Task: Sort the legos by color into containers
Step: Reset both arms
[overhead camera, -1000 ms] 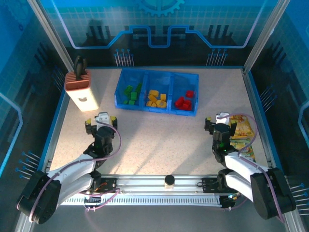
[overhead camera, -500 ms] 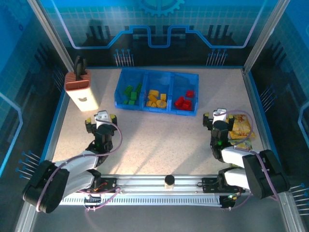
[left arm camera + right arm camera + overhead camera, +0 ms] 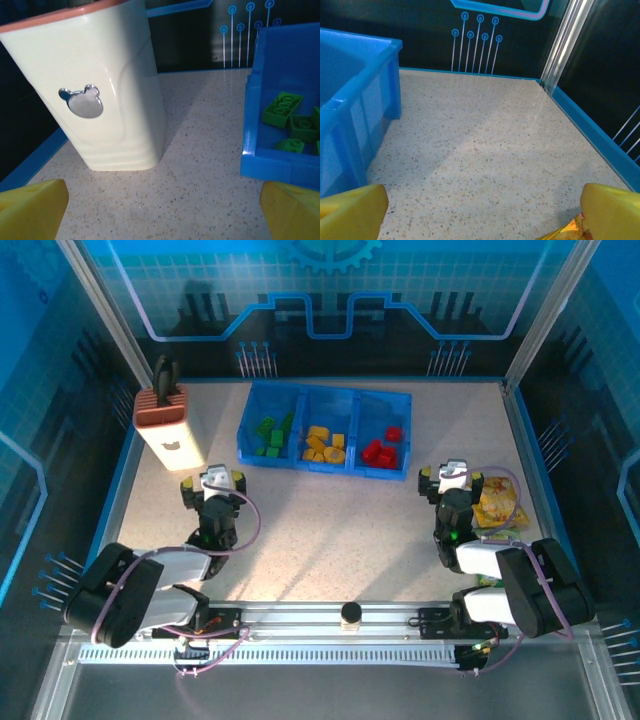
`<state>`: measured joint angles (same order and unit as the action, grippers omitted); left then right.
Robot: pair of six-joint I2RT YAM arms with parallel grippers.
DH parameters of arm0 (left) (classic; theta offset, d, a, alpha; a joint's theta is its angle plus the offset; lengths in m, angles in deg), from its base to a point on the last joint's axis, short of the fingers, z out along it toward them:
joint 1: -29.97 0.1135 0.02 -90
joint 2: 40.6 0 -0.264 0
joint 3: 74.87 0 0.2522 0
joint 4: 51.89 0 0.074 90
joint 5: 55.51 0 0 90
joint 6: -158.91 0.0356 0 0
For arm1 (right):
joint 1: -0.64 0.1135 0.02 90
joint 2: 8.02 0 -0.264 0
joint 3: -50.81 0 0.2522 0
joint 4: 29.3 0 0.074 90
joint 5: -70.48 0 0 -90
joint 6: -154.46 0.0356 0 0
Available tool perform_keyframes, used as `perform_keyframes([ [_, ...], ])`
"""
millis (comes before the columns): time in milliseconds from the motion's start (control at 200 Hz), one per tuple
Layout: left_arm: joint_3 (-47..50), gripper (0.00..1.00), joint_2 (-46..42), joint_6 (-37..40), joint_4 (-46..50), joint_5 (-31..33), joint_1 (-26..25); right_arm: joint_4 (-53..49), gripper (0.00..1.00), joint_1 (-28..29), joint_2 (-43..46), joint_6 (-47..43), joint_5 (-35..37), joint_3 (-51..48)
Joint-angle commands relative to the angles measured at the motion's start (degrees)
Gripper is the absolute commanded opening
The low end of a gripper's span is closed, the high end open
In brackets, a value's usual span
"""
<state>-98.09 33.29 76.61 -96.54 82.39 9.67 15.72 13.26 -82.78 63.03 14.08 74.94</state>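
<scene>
The containers are three joined compartments of a blue tray (image 3: pixel 300 466) at the back middle of the table. Green legos (image 3: pixel 272 435) lie in its left compartment, yellow-orange legos (image 3: pixel 325 445) in the middle one, red legos (image 3: pixel 382 448) in the right one. My left gripper (image 3: pixel 212 483) stands open over bare table, in front of the tray's left end. Its wrist view has the gripper (image 3: pixel 162 215) wide open and empty, with green legos (image 3: pixel 282 107) inside the tray (image 3: pixel 255 167). My right gripper (image 3: pixel 450 476) is open near the tray's right end, and in its wrist view the gripper (image 3: pixel 482 215) holds nothing.
A white and brown knife block (image 3: pixel 168 427) stands at the back left, close ahead of the left gripper, and the knife block (image 3: pixel 100 90) looms large in the left wrist view. A yellow snack bag (image 3: pixel 498 510) lies just right of the right gripper. Blue raised edges border the table.
Both grippers have shifted slightly toward the tray. Both stayed open. The legos have not moved.
</scene>
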Motion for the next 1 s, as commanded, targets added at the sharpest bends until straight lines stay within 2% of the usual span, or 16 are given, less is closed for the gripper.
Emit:
perform_keyframes([
  [0, 0.88, 0.99, 3.69, 2.9, -11.88, -0.94, 0.69, 3.64, 1.0, -0.57, -0.51, -1.08, -0.81, 0.46],
  [110, 1.95, 0.99, 8.71, 4.89, -21.62, -1.22, 0.74, 2.85, 1.0, -0.5, -0.82, -1.27, -1.4, 1.05],
  [230, 0.84, 0.99, 10.51, 5.47, -21.88, -1.72, 0.94, 3.43, 1.0, -0.95, -1.12, 0.98, -2.38, 0.48],
  [270, 0.45, 0.99, 10.96, 5.46, -21.92, -1.76, 1.07, 8.63, 1.0, -2.76, -4.54, 3.01, -6.07, -1.37],
  [325, 0.02, 0.99, 11.39, 5.47, -21.89, -2.21, 1.54, 22.99, 1.0, -3.7, -12.95, 2.5, -6.56, -2.98],
  [380, 0.03, 0.99, 11.52, 4.86, -21.92, -2.84, 1.86, 13.01, 1.0, -2.29, -8.82, 0.55, -9.21, -0.45],
  [415, 0.41, 0.99, 11.87, 1.82, -21.92, -4.07, 2.86, 9.49, 1.0, -1.89, -8.2, 0.04, -10.2, 0.67],
  [475, 0.76, 0.99, 13.62, -2.22, -21.94, -10.19, 6.62, 15.08, 1.0, -1.83, -11.36, -1.52, -11.13, 0.05],
  [545, -1.14, 0.99, 14.82, -2.79, -20.55, -11.68, 8.51, 22.72, 1.0, -1.48, -14.49, -2.67, -13.63, -2.39],
  [605, -1.1, 0.99, 14.62, -3.0, -20.32, -11.99, 8.43, 22.41, 1.0, -1.65, -15.89, -3.38, -17.7, -2.44],
  [705, -0.05, 0.99, 14.79, -2.94, -21.9, -13.06, 8.45, 22.08, 1.0, 0.17, -17.71, -5.69, -14.25, -0.06],
  [990, -0.2, 0.99, 15.63, -0.9, -21.92, -16.92, 7.84, 22.78, 1.0, 0.4, -17.75, -5.82, -14.72, -0.68],
])
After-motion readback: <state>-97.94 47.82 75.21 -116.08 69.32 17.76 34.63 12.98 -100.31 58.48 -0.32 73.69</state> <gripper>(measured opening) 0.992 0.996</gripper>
